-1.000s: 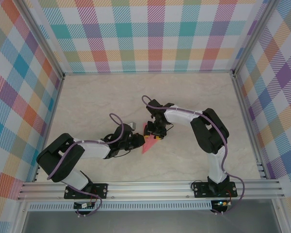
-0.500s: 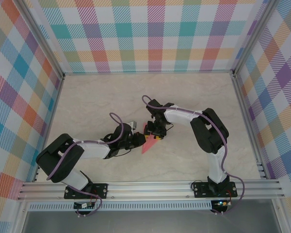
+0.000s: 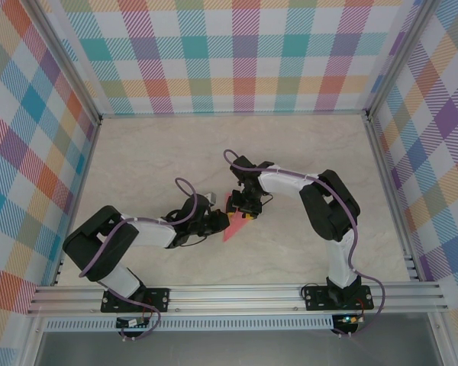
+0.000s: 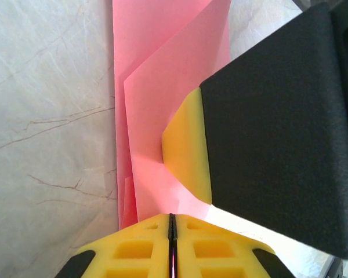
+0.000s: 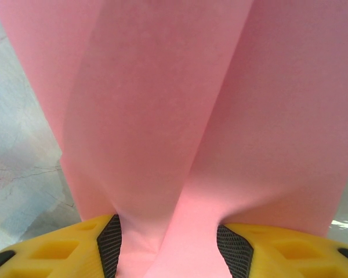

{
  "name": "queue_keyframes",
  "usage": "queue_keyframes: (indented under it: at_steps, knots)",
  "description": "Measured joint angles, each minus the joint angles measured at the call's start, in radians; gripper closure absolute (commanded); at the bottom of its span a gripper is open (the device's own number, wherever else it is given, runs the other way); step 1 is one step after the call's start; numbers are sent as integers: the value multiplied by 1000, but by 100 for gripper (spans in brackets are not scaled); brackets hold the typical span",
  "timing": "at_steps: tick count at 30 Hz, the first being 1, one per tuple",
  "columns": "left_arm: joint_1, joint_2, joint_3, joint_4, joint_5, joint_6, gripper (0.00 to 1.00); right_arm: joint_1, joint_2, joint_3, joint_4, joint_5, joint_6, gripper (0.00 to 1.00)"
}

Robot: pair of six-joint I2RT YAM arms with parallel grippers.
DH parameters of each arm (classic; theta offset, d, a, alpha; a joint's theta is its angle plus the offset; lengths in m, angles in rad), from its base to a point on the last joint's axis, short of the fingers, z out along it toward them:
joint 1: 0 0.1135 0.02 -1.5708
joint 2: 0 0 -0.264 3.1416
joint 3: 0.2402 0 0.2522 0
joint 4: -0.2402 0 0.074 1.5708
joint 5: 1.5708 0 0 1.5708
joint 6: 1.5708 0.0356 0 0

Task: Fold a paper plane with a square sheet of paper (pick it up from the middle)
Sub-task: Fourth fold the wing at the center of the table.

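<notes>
**Top view with both wrist views, read from the near edge outward.** Nearest, both arm bases sat on the aluminium rail (image 3: 237, 293). Beyond it the left gripper (image 4: 171, 226) was closed, its yellow fingertips (image 4: 139, 249) meeting along a single seam at the near-left edge of the paper. Whether that edge lay pinched in the seam could not be made out.

The folded pink paper (image 3: 230, 227) lay on the marbled table (image 3: 153, 152) between the two grippers. Its long axis ran near to far, with the pointed end toward the rail and the broad end toward the back.

The right gripper (image 5: 165, 229) stood over the paper from the far right, jaws roughly half apart and the paper spanning the gap. One yellow pad (image 4: 188, 150) pressed on the top layer. In the left wrist view its black housing hid the paper's right part. In the right wrist view the paper's outline was cut off.

Farthest stood the checked walls (image 3: 237, 53).
</notes>
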Motion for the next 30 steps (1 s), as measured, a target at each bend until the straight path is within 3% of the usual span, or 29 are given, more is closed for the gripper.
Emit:
queue_keyframes:
  at_steps: [30]
  knots:
    - [0, 32, 17, -37, -18, 0, 92, 0, 2, 0, -3, 3, 0, 48]
